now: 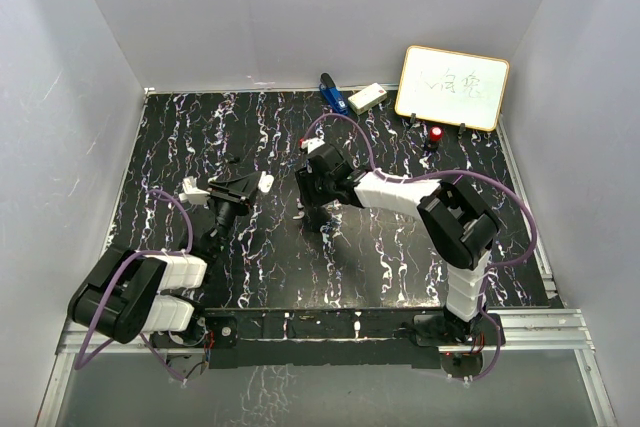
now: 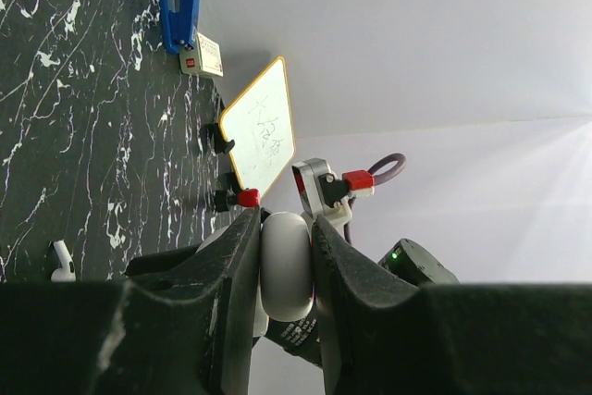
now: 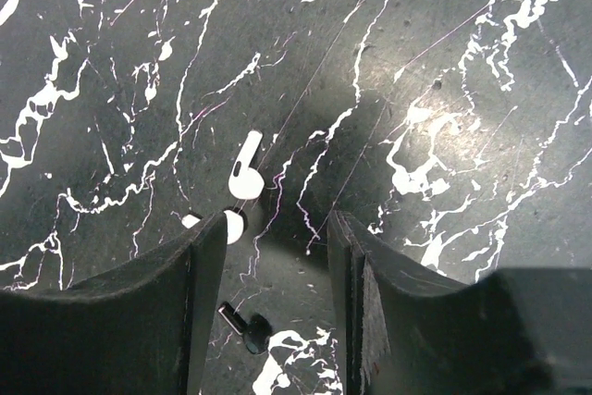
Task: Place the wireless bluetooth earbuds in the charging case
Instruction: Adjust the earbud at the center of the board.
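Two sets of jaws hang over a black marbled table (image 1: 400, 247). The left jaws, held above the surface, are clenched on the round white charging case (image 2: 285, 265). The right jaws slant down, parted, with only bare table between them. A white earbud (image 3: 247, 166) lies just ahead of them, off to one side, with open room around it. A whiteboard (image 1: 452, 87), blue object (image 1: 331, 94) and cream box (image 1: 366, 98) sit along the far edge.

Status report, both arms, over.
Left tool shut on case. Right tool open, low over table, gap empty. White earbud loose on table, just outside the gap. No obstruction seen.
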